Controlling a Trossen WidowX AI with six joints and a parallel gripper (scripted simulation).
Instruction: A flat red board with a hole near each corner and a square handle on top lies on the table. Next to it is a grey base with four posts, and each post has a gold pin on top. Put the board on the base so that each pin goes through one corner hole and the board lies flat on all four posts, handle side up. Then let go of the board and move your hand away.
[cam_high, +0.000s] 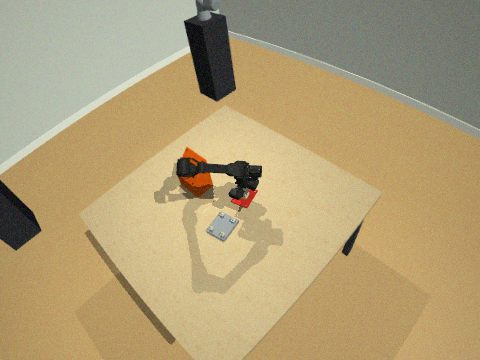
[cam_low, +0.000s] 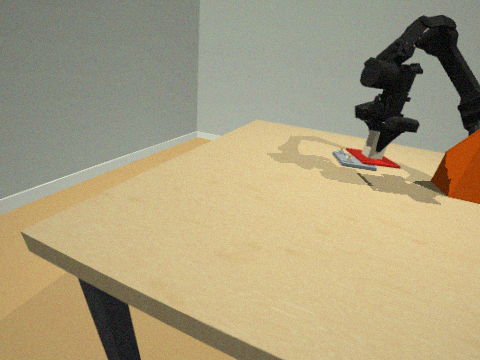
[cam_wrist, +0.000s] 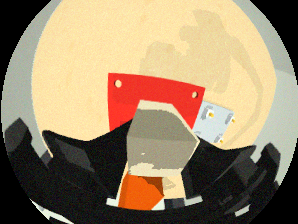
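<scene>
We have the red board (cam_high: 249, 199) (cam_low: 385, 162) (cam_wrist: 125, 95) in our claw (cam_high: 243, 195) (cam_low: 374, 150) (cam_wrist: 161, 150). The claw is pinching it by the handle (cam_low: 371, 144) (cam_wrist: 162, 135) on its top. So the grab is done, and the handle side is up, just as we want.

The board looks to be up off the table (cam_high: 300, 200) (cam_low: 200, 225) (cam_wrist: 75, 50), since its dark shadow lies apart from it in the side view. It is near the grey base (cam_high: 223, 227) (cam_low: 371, 168) (cam_wrist: 214, 122), but it is not on it. From above, we see the base off to one side, with all four posts bare. The gold pins (cam_wrist: 211, 115) we can see have no board on them. Two of the board's holes show in the wrist view, and nothing is in them.

We think we are about halfway. We still need to bring the board over the base, turn it if the corners do not match, and line up each hole with its pin. Then we must lower it till it lies flat on the posts, let go and move away.
</scene>
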